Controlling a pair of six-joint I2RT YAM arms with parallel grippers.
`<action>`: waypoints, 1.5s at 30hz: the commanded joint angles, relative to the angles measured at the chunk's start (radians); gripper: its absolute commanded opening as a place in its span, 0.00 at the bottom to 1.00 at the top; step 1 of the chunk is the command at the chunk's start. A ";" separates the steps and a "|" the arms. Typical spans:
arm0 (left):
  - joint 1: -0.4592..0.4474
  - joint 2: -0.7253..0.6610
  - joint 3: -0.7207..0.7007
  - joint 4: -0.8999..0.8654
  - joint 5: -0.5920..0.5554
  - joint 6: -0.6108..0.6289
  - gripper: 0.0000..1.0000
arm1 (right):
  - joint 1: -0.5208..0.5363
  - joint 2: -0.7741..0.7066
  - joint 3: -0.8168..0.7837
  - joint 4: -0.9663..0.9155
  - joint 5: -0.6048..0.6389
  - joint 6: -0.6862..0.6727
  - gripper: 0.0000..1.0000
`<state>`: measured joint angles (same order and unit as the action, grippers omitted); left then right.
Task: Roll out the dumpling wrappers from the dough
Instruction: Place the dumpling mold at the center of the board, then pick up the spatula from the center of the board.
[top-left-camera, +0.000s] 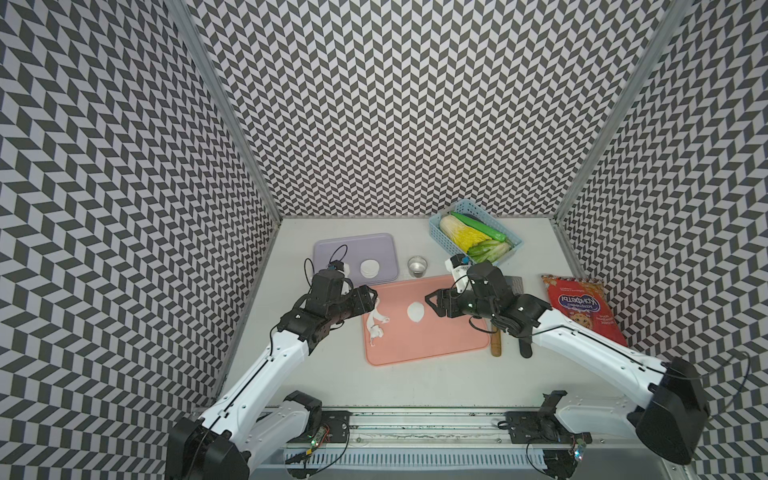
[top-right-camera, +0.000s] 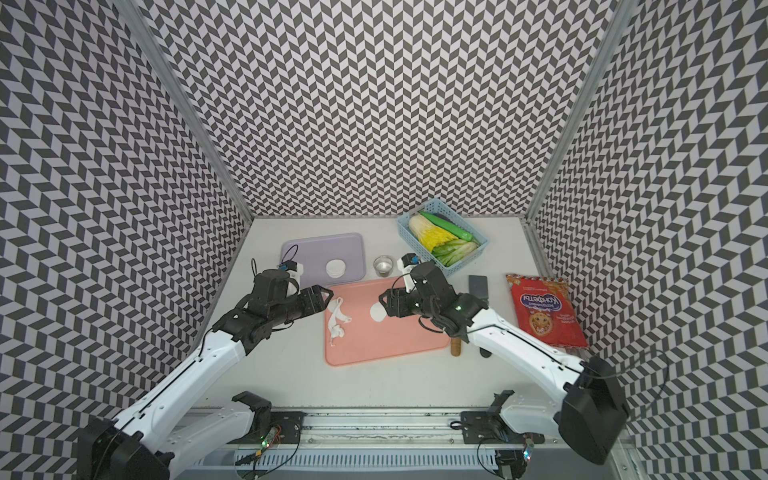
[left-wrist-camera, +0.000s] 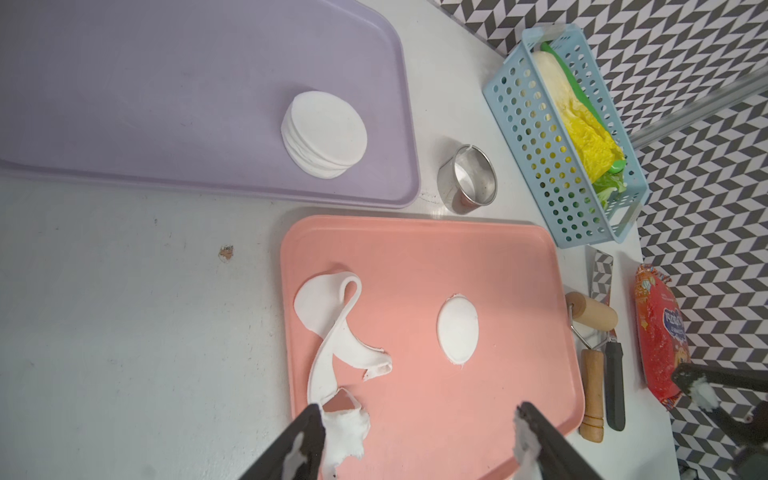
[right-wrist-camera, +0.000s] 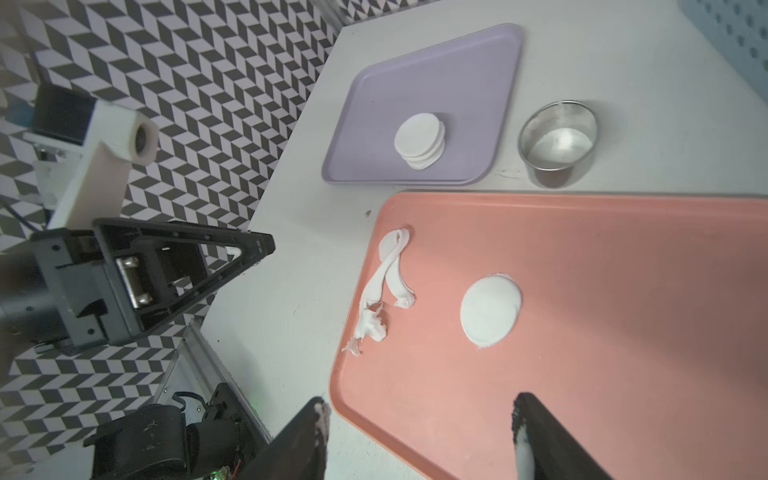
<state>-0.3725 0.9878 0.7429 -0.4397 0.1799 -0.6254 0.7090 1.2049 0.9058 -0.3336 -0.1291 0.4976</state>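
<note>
Left gripper (left-wrist-camera: 417, 409): jaws apart, empty, white residue on fingertips (left-wrist-camera: 540, 440); ragged dough (left-wrist-camera: 332, 332) at the pink tray (left-wrist-camera: 415, 249) edge, seemingly touching 1 finger. Right gripper (right-wrist-camera: 417, 399): jaws apart, empty. 1 cut dumpling wrapper (right-wrist-camera: 490, 309) mid-tray; wrapper stack (right-wrist-camera: 419, 139) on purple tray (right-wrist-camera: 457, 75). Risk: sticky tips could drag or tear the thin disc. Stack count unclear; rolling pin (top-left-camera: 496, 345) mostly hidden under the right arm.

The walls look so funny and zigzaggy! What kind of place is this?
Probably a robot test booth set up as a pretend kitchen: zigzag walls all around, two robot arms, and dough scraps on a pink tray, with a stack of dumpling wrappers on a purple tray.
</note>
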 joint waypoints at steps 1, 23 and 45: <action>-0.015 -0.023 -0.031 0.009 0.046 -0.003 0.68 | -0.044 -0.102 -0.069 -0.032 0.099 0.033 0.70; -0.195 0.003 -0.085 0.104 0.007 -0.072 0.55 | -0.354 -0.274 -0.254 -0.188 0.318 0.231 0.71; -0.233 0.075 -0.104 0.186 0.031 -0.077 0.59 | -0.647 -0.026 -0.410 -0.036 0.200 0.142 0.62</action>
<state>-0.6018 1.0573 0.6525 -0.2832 0.2031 -0.7055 0.0685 1.1461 0.4942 -0.4122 0.1062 0.6674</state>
